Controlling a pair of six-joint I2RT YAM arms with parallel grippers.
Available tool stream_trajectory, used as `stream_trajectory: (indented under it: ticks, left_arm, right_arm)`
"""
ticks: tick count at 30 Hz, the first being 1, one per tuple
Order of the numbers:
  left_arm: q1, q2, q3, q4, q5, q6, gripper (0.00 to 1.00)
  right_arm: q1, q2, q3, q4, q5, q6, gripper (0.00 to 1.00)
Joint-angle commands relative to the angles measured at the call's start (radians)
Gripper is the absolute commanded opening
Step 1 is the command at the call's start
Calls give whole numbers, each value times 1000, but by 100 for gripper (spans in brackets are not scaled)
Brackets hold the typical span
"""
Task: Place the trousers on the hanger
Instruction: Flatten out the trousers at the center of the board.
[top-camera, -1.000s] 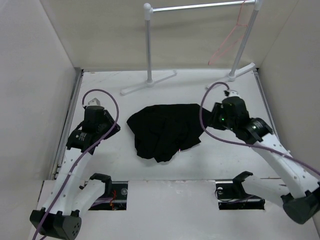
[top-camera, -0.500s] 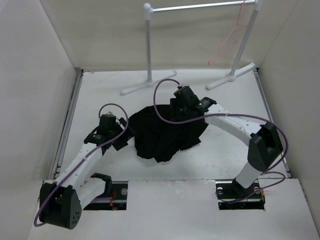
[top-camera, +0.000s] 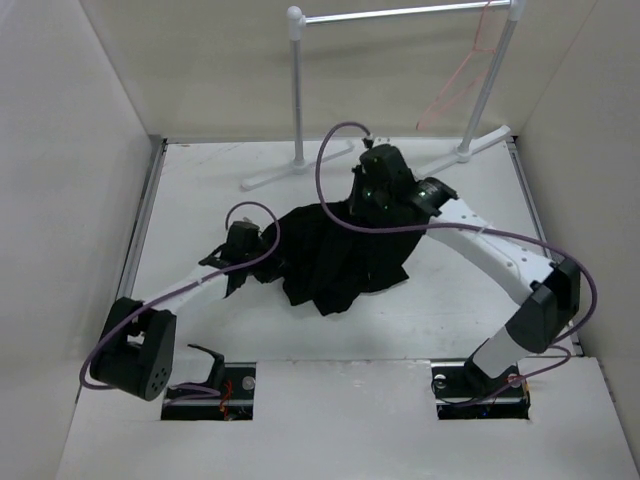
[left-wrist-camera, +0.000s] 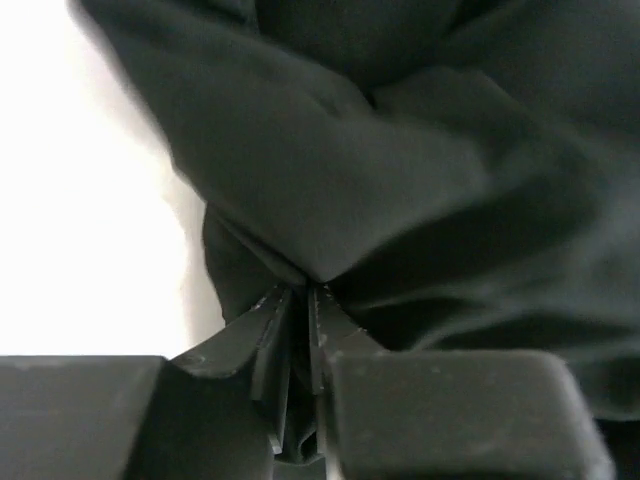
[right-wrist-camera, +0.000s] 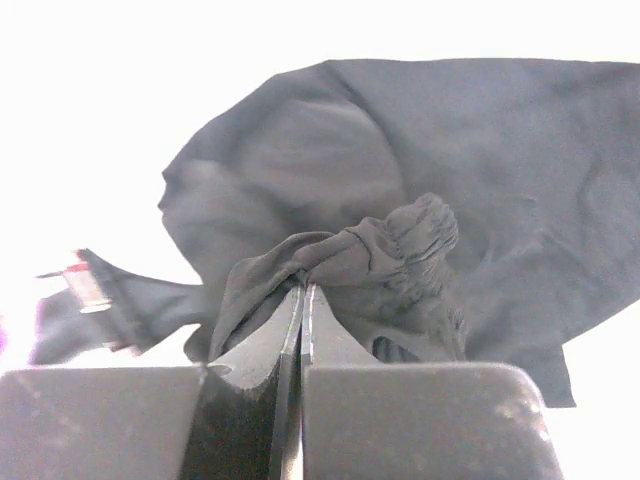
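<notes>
Your flat white table (top-camera: 200, 200) carries a crumpled heap of soft black fabric trousers (top-camera: 340, 265) near its middle. Along its far edge you see the white bar feet of a white-and-silver clothes rack (top-camera: 298, 165), apart from that heap.

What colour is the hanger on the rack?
The hanger is pink-red, clearest in the top external view.

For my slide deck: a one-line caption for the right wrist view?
Right gripper shut on a bunched fold of the black trousers.
</notes>
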Motion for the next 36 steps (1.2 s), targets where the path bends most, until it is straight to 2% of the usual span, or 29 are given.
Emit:
stream_trajectory:
  ticks: [1,4,9,10,12,14,16,18,20,22,26,28,30,32,34,36]
  left_arm:
    - [80,-105,154,37,-49,-30,6]
    - [206,-158,367,-92,-48,-19,4]
    - [405,-168,907,-280,-6,22,4]
    - [424,-160,999,-311,0,30,5]
    - [430,-157,1128,-354,3,45,7]
    - [409,-181,1153,-376,0,49,10]
    - [361,-240,1074,-382,-12,49,16]
    - [308,-331,912,-374,-37,49,27]
    - [254,-433,726,-385,-71,50,43]
    - [214,-523,554,-423,-91,50,56]
    - [229,-605,388,-541,-135,93,64]
    - [247,-588,354,-578,-156,127,64]
    - [258,-542,336,-604,-183,162,63]
    - [260,-492,326,-647,-215,171,62]
    - [257,-461,310,-676,-262,181,60]
    - [249,-453,290,-695,-304,181,59]
  right_arm:
    - [-7,-96,183,41,15,10,0]
    - [-3,-65,422,15,20,-4,0]
    - [-7,2,901,-19,12,-16,0]
    - [-15,-4,951,-19,9,-16,0]
    - [-33,-54,951,-7,5,-11,0]
    - [-52,-138,835,-1,-12,-5,1]
    - [-72,-258,605,28,-3,-2,1]
    - [-114,-394,311,85,12,25,1]
    - [-189,-526,30,120,5,73,1]
    - [-278,-628,-181,120,-2,132,1]
    - [-479,-770,-548,111,1,241,5]
    - [-588,-798,-677,101,17,281,16]
    - [-673,-813,-755,100,12,294,38]
    - [-710,-839,-775,88,8,277,54]
    - [-704,-869,-775,70,32,260,62]
    - [-688,-875,-774,47,47,246,65]
